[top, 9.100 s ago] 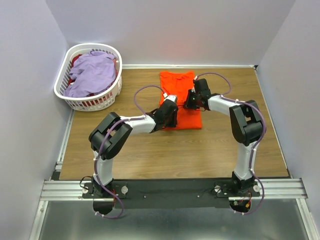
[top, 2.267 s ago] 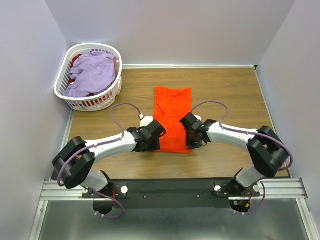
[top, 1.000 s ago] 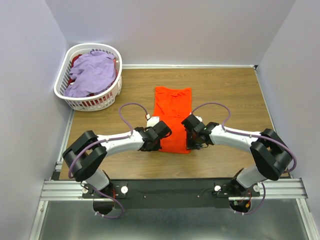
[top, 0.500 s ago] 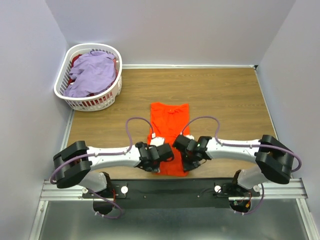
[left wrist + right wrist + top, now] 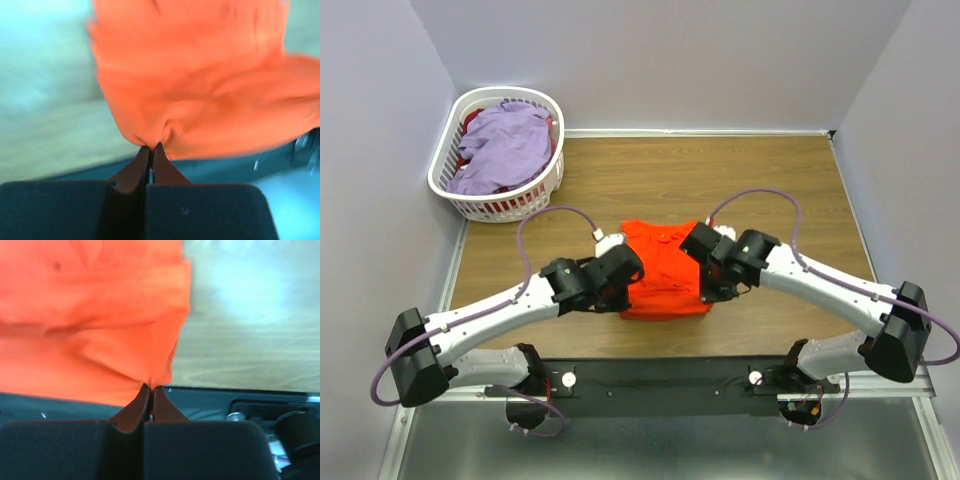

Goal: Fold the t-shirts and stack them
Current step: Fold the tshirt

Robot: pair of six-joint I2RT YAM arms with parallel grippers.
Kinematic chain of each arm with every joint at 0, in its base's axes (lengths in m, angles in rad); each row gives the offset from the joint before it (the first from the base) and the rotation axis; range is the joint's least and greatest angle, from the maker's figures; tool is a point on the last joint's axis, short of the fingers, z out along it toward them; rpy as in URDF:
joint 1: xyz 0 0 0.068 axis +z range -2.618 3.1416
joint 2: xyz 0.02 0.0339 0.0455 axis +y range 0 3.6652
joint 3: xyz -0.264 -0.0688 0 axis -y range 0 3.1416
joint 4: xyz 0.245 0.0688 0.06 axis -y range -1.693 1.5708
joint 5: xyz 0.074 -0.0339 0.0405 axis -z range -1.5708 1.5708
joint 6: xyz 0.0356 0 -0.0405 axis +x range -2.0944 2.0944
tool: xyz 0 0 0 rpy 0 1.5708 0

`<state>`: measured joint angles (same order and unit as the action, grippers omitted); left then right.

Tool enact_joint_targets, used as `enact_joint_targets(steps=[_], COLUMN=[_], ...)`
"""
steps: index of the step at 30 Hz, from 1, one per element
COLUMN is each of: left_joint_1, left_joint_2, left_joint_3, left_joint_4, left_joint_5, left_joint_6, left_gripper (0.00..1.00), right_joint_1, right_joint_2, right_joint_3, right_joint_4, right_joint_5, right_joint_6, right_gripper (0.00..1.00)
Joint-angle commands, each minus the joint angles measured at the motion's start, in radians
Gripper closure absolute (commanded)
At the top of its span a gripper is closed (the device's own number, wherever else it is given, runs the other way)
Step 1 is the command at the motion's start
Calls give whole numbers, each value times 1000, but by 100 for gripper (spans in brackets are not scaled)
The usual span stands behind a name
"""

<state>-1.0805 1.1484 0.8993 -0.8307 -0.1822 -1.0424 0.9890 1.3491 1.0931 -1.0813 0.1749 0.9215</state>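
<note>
The orange t-shirt (image 5: 665, 270) lies near the middle of the table, doubled up on itself with its near part raised. My left gripper (image 5: 622, 274) is shut on its left corner, and my right gripper (image 5: 704, 264) is shut on its right corner. In the left wrist view my gripper (image 5: 151, 146) pinches a bunched fold of orange cloth (image 5: 200, 85) above the table. In the right wrist view my gripper (image 5: 151, 386) pinches the cloth's (image 5: 90, 315) right edge. A lavender t-shirt (image 5: 505, 145) lies heaped in the basket.
The white slotted laundry basket (image 5: 440, 160) stands at the far left corner, with red cloth (image 5: 478, 118) under the lavender shirt. Grey walls close in the table on three sides. The black arm rail (image 5: 660, 372) runs along the near edge.
Both grippers first dragged the flat orange shirt toward the near edge. Since half a second ago they have risen and carried its near end away from me over the rest, so the shirt now looks shorter.
</note>
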Motion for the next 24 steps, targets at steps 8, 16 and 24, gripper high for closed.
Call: enact_joint_targets(steps=[8, 16, 24], left_joint_1=[212, 327, 427], left_joint_2=[16, 53, 157], left_joint_3=[113, 148, 179], left_joint_4=[82, 177, 264], left_joint_5=[-51, 15, 96], left_joint_6=[300, 398, 498], left_gripper=[100, 100, 100], right_joint_1=[-173, -248, -349], right_joint_2=[142, 214, 324], right_joint_3=[280, 398, 447], right_joint_4=[-92, -86, -25], right_joint_5=[153, 150, 104], right_joint_6=[-254, -348, -435], right_gripper=[99, 99, 99])
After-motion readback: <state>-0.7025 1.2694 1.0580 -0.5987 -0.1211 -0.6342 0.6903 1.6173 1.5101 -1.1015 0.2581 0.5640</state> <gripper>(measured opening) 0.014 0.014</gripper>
